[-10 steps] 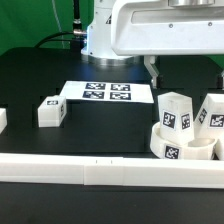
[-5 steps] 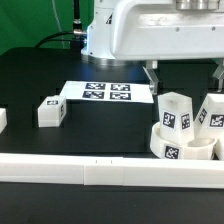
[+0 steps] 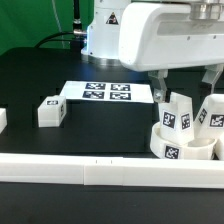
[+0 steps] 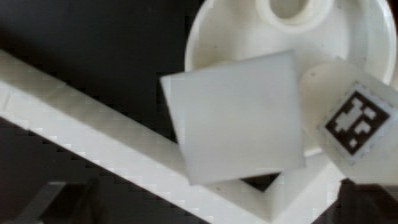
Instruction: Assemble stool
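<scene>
The round white seat [image 3: 185, 150] lies at the exterior view's right, against the front rail. Two white tagged legs stand upright in it, one [image 3: 177, 112] nearer the middle and one [image 3: 213, 112] at the right edge. A third leg [image 3: 48, 112] lies loose on the black table at the left. My gripper [image 3: 184, 84] is open and empty, its fingers [image 3: 158, 88] spread just above the nearer standing leg. In the wrist view that leg's plain top [image 4: 240, 110] fills the middle, with the seat [image 4: 267, 30] behind it.
The marker board [image 3: 105, 92] lies flat at the table's middle back. A long white rail [image 3: 100, 168] runs along the front; it crosses the wrist view [image 4: 89, 115]. A short white rail end [image 3: 3, 120] shows at the left edge. The robot base stands behind.
The gripper has moved a little lower over the standing legs. The parts have not moved.
</scene>
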Motion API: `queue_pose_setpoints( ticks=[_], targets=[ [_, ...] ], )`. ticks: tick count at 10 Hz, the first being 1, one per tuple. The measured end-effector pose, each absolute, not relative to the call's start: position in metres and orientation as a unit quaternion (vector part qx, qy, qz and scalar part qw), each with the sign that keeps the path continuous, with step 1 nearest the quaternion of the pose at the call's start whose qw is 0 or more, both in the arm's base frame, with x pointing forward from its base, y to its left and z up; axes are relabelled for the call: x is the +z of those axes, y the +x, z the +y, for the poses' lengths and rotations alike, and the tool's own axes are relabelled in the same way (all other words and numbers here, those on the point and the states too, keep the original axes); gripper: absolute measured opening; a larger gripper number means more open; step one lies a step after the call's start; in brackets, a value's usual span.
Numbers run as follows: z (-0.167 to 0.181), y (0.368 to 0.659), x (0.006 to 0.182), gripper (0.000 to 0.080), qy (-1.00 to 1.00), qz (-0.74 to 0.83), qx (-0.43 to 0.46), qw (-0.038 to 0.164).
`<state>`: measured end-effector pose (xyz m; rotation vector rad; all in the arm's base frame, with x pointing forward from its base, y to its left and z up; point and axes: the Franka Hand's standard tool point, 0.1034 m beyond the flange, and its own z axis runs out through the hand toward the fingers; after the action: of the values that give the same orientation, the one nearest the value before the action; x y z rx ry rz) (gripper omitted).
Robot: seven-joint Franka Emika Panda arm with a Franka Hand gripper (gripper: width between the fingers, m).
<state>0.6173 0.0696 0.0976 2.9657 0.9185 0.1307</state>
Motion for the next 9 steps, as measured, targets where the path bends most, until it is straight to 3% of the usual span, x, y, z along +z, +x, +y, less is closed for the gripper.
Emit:
queue_pose_setpoints(
  ticks=[8,9],
  targets=[
    [0.068,0.608,0.080,0.0649,0.959,0.280,0.029,0.016],
    [0.068,0.608,0.080,0.0547,0.960,0.280,0.029,0.016]
  ],
)
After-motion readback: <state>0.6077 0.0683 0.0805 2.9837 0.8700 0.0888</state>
